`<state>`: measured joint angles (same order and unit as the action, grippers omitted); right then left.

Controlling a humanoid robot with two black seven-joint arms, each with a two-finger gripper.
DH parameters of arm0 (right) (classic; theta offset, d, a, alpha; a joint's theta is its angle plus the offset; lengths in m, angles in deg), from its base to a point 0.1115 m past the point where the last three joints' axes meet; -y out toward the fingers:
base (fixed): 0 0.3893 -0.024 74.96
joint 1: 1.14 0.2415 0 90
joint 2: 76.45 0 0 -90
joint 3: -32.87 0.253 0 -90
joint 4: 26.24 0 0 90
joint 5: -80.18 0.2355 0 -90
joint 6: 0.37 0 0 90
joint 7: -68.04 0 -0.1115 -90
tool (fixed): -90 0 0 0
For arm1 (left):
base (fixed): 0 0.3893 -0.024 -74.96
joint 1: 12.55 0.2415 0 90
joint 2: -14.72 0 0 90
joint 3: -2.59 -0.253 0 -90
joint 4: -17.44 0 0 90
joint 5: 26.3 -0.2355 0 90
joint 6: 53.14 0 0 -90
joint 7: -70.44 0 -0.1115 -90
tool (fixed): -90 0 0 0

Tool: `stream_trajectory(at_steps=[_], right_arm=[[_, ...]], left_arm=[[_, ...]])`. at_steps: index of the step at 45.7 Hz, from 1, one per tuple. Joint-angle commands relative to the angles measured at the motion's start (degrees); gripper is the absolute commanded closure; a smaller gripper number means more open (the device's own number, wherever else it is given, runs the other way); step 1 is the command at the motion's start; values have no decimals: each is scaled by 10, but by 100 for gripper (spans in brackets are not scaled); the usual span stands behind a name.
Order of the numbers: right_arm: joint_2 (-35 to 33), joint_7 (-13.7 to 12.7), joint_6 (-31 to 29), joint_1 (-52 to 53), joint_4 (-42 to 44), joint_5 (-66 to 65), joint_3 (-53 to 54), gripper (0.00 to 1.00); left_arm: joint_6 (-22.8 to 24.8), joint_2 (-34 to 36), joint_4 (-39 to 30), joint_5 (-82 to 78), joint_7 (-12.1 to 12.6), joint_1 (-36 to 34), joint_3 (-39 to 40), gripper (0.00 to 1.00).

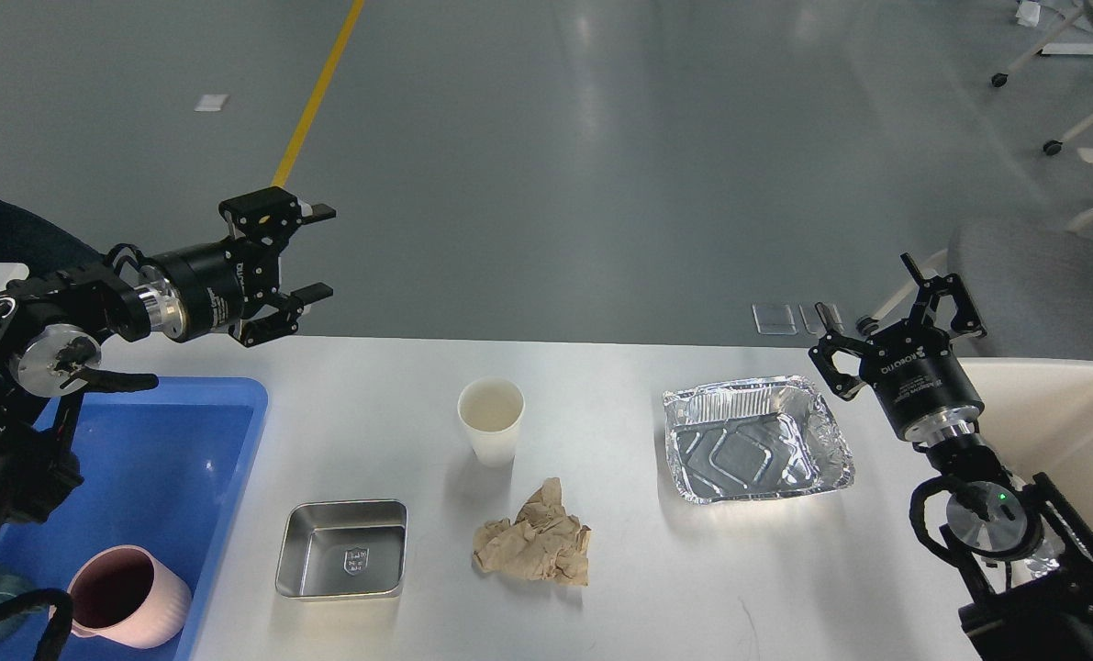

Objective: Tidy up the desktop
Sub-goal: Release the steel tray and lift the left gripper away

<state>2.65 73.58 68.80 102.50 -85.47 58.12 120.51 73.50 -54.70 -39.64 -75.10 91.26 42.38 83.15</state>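
The white desktop (619,588) carries a white paper cup (490,420), a crumpled brown paper napkin (535,543), a small steel tray (342,549) and a foil tray (753,438). My left gripper (315,252) is open and empty, raised high above the desktop's far left corner and pointing right. My right gripper (881,308) is open and empty, held above the far right edge just right of the foil tray.
A blue plastic tray (161,459) at the left holds a pink ribbed cup (128,595). A cream bin (1074,413) stands at the right edge. A grey chair (1046,285) is behind the right gripper.
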Motion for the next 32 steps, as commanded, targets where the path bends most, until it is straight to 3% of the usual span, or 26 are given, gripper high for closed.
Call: stream_trajectory(at_steps=[1,8,15,21,28,32], right_arm=[[1,2,0,-5,0,0,1,0],[4,2,0,-5,0,0,1,0],[6,0,0,-5,0,0,1,0],[4,2,0,-5,0,0,1,0],[9,2,0,-5,0,1,2,0],[19,2,0,-4,0,1,2,0]], left_arm=[[-24,11,33,-6,-79,2,-3,3],[-33,23,67,2,-78,17,-1,3],[-40,70,65,-6,-67,83,-32,3],[-35,182,59,-6,-87,104,-139,3],[-32,302,35,-6,-135,103,-219,3],[-17,394,-1,-5,-138,98,-267,3]])
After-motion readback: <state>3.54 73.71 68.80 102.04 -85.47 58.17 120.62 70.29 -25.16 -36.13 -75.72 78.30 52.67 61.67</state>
